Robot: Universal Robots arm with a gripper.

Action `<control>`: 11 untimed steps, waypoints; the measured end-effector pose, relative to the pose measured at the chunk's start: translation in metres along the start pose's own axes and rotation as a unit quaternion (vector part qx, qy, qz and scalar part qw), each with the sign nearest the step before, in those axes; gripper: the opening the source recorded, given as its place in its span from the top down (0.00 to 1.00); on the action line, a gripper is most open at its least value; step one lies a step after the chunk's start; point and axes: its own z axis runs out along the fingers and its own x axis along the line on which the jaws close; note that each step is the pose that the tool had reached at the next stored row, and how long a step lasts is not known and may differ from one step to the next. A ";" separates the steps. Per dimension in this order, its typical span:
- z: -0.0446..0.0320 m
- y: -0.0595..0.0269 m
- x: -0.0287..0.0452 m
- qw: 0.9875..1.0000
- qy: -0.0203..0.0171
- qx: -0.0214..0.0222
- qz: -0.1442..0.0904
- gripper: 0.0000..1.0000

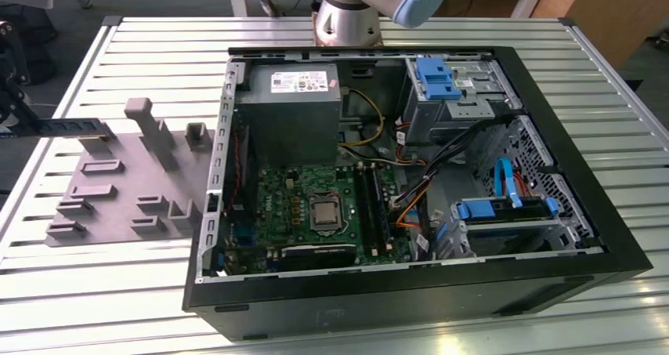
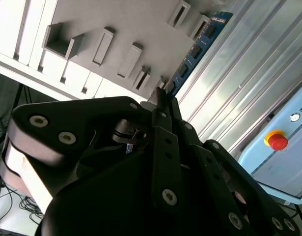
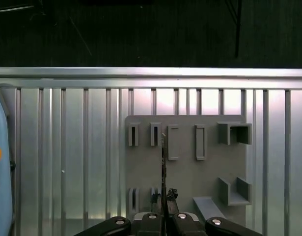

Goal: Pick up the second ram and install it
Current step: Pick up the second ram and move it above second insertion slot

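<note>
Second ram (image 2: 197, 50) partly behind end effector (image 2: 164, 97)

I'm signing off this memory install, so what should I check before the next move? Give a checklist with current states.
1. Tool shut on the second ram: ok.
2. Ram clear of the gray fixture plate: cannot tell.
3. Computer case open, motherboard exposed: ok.
4. Memory slots have a free place: cannot tell.
5. Orange cables away from the slots: cannot tell.
</note>
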 end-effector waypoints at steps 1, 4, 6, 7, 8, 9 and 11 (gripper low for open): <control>-0.0015 0.0000 0.0000 1.000 0.000 0.000 0.000 0.86; -0.0055 -0.0001 -0.0001 1.000 0.000 0.000 0.000 0.86; -0.0077 -0.0001 -0.0002 1.000 0.000 0.000 0.000 0.86; -0.0088 -0.0001 -0.0002 1.000 0.000 0.000 0.000 0.86; -0.0100 -0.0001 -0.0002 1.000 0.000 0.000 0.000 0.86; -0.0112 -0.0001 -0.0002 1.000 0.000 0.000 0.000 0.86; -0.0136 -0.0001 -0.0002 1.000 0.000 0.000 0.000 0.86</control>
